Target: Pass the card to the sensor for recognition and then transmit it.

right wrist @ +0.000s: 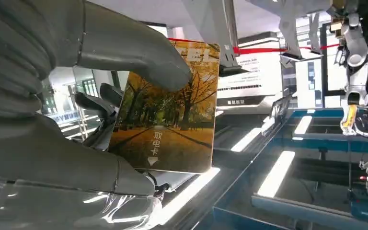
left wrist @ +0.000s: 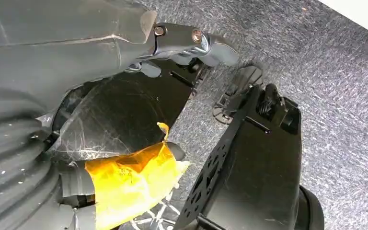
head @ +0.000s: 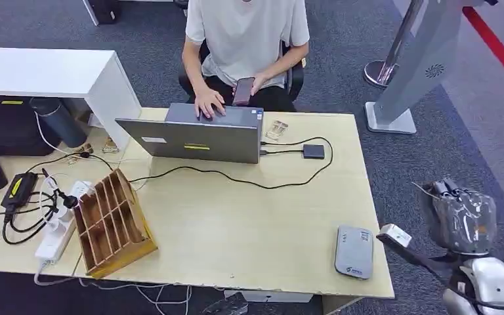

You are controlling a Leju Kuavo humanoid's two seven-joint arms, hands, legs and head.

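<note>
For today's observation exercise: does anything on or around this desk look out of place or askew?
The wooden rack sits skewed, one corner overhanging the desk's near edge. Cables tangle around the power strip.

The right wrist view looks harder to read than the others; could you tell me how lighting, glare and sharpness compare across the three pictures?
Head view: even light, table sharp, soft shadows. Right wrist view: bright ceiling lights glare behind the card, whose print stays legible in the right hand; the thumb is close and soft. Left wrist view: dim, the left hand dark, carpet sharp, yellow tape bright.
</note>
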